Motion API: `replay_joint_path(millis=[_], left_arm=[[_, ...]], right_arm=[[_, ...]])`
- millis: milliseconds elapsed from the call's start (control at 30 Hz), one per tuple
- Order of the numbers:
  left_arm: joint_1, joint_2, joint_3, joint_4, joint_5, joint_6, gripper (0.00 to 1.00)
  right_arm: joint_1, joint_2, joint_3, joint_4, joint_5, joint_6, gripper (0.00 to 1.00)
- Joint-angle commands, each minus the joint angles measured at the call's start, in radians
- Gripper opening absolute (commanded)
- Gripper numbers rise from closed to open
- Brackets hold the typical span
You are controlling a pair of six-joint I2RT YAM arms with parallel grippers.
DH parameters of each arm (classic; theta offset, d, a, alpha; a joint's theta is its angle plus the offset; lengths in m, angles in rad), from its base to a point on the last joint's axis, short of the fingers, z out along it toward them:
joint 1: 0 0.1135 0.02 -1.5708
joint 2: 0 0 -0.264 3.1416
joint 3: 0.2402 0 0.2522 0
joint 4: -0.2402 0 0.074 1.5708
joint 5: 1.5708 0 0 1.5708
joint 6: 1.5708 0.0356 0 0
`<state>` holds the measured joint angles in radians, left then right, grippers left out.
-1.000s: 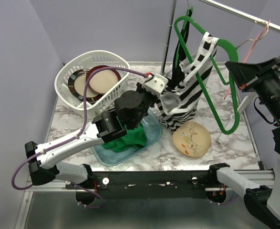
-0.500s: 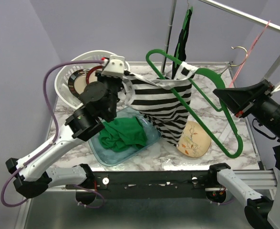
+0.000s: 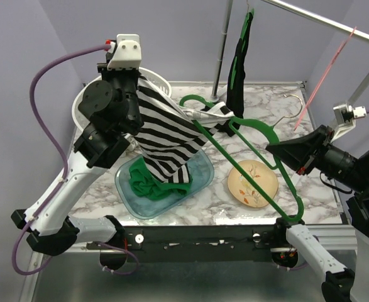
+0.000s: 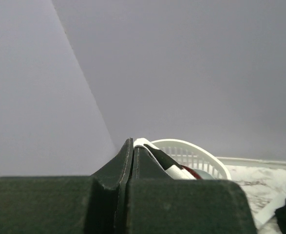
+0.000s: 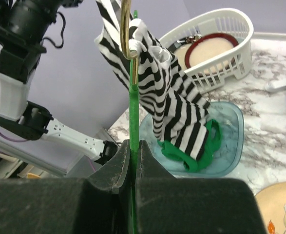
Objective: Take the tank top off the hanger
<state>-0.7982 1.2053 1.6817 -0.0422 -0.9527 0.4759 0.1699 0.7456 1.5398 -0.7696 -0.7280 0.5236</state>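
Note:
The black-and-white striped tank top (image 3: 168,135) hangs stretched in the air over the left half of the table. My left gripper (image 3: 139,83) is raised high at the left, shut on the fabric's white edge (image 4: 155,152). One strap is still bunched around the green hanger (image 3: 253,157) away from its hook (image 5: 138,39). My right gripper (image 3: 273,151) is shut on the hanger's green bar (image 5: 133,112), holding it tilted above the table at the right. The tank top's lower end dangles over the tray.
A clear blue tray (image 3: 200,179) holds a crumpled green cloth (image 3: 143,182). A white basket (image 5: 216,44) with plates sits behind the left arm. A patterned plate (image 3: 252,182) lies centre right. A dark garment (image 3: 239,63) hangs from the rack pole (image 3: 222,44).
My left gripper has risen and swung left with the tank top, stretching it away from the hanger. My right gripper has brought the hanger down and towards the near edge.

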Motion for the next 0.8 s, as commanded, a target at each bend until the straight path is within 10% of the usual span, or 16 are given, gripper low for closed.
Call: replay_joint_path(millis=[0, 767], left_arm=[[0.068, 0.06, 0.068, -0.014, -0.02, 0.038, 0.0], [0.151, 0.091, 0.25, -0.249, 0.046, -0.092, 0.0]], right_arm=[[-0.003, -0.081, -0.007, -0.086, 0.028, -0.051, 0.01], [-0.001, -0.195, 0.055, -0.232, 0.295, -0.108, 0.01]])
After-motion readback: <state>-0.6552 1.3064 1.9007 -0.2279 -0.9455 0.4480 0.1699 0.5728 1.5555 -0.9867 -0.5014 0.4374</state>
